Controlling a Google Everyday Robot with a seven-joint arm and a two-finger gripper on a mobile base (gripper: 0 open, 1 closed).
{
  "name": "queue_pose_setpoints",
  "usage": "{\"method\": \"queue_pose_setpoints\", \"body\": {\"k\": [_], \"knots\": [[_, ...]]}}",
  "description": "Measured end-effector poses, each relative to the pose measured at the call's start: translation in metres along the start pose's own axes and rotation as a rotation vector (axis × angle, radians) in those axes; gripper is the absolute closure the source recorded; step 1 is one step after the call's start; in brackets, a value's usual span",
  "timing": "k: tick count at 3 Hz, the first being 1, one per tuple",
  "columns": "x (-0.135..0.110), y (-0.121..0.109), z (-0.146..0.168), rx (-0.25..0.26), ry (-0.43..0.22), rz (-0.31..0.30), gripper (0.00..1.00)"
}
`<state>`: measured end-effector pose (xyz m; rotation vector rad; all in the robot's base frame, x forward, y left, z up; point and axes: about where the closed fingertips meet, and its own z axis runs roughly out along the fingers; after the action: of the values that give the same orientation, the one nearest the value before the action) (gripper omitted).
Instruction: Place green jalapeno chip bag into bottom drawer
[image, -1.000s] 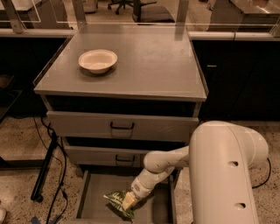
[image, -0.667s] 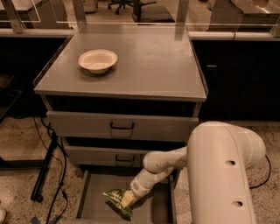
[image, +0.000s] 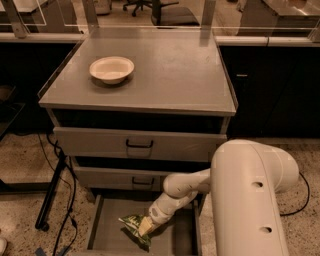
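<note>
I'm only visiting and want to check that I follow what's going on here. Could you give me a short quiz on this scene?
1. True or false: the bowl lies in the bottom drawer.
2. Where is the gripper? A. on the cabinet top; B. low over the open bottom drawer, at the bag; C. at the bowl.
3. How many drawers does the cabinet show?
Key: 1. False, it sits on the cabinet top. 2. B. 3. Three.
</note>
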<state>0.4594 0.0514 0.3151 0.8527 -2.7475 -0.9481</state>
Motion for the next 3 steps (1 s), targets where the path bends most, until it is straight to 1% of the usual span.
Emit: {"method": "queue_pose_setpoints", "body": {"k": [1, 2, 3], "knots": [[0.002, -0.009, 0.013, -0.003, 0.005, 0.049, 1.0], [0.003, -0.026, 0.026, 0.008, 0.004, 0.103, 1.0], [0.002, -0.044, 0.029, 0.026, -0.008, 0.151, 1.0]]}}
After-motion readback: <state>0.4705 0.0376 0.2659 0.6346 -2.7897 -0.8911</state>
